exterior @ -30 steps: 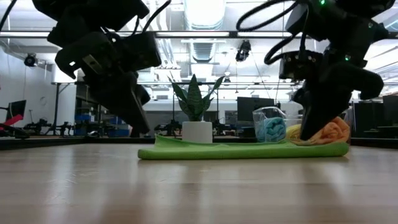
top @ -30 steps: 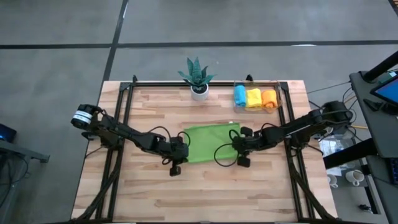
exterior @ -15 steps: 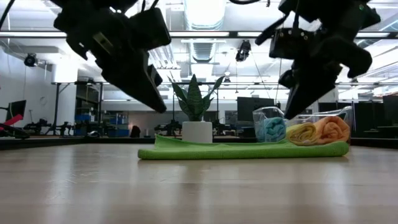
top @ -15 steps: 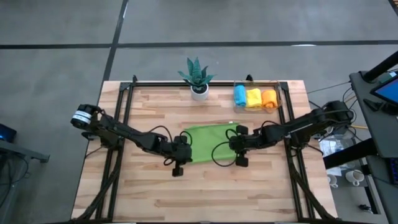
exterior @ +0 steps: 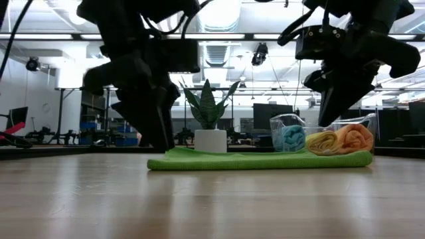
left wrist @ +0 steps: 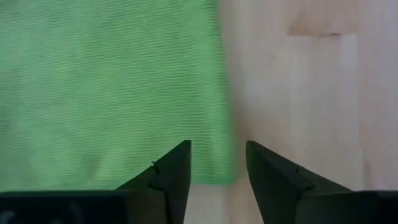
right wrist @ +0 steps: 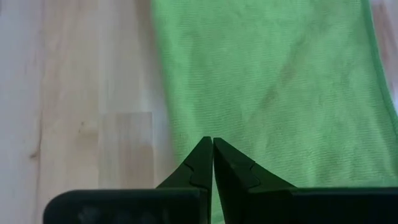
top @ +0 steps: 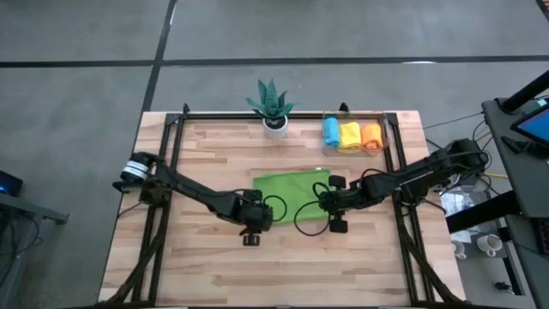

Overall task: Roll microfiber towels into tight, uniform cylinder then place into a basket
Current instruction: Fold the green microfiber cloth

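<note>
Green microfiber towel (top: 291, 185) lies flat on the wooden table (top: 197, 266), between the two grippers. Left gripper (left wrist: 217, 163) hovers at its near-left corner with fingers parted, grasping nothing. Right gripper (right wrist: 212, 160) is closed and empty over the opposite edge, probably not touching. Clear plastic basket (top: 383, 137) holds blue, yellow and orange rolls.

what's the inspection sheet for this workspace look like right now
surface: wood table, bare apart from the items below
job's things: green towel flat at centre; blue, yellow and orange rolls in the basket
clutter: potted plant at the far edge
grippers: left pincer open at the towel's near left corner; right pincer shut over its right edge
cables: black loops on both arms
surroundings: desk at right
</note>
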Tool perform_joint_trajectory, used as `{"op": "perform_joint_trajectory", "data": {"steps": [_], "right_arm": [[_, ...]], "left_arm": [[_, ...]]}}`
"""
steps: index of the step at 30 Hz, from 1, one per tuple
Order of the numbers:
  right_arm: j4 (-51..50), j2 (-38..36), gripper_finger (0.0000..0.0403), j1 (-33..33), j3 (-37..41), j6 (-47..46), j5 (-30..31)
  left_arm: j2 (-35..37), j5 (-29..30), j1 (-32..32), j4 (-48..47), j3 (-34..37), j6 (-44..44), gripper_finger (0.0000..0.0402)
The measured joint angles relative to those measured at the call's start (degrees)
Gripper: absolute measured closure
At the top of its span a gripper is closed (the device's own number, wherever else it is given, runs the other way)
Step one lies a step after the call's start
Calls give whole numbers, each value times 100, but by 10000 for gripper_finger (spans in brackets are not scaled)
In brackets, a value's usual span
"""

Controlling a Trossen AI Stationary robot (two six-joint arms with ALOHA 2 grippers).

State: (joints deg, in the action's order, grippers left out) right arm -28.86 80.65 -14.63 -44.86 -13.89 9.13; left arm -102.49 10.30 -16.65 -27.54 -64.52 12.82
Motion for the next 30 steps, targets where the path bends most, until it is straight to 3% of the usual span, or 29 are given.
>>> {"op": "perform_joint_trajectory", "data": {"steps": [4,10,26,30], "right_arm": [[-100,-1,394,-40,0,-173,-2],[-211,-1,394,-50,4,-213,0],[-221,-1,394,-50,4,-214,0],[-224,-1,394,-51,4,-216,-3]], "left_arm": [[-118,15,2,-235,-207,40,262],[-192,-500,-1,-274,-179,290,262],[-499,-110,5,-252,-187,153,263],[-487,-124,5,-574,-194,130,298]]}}
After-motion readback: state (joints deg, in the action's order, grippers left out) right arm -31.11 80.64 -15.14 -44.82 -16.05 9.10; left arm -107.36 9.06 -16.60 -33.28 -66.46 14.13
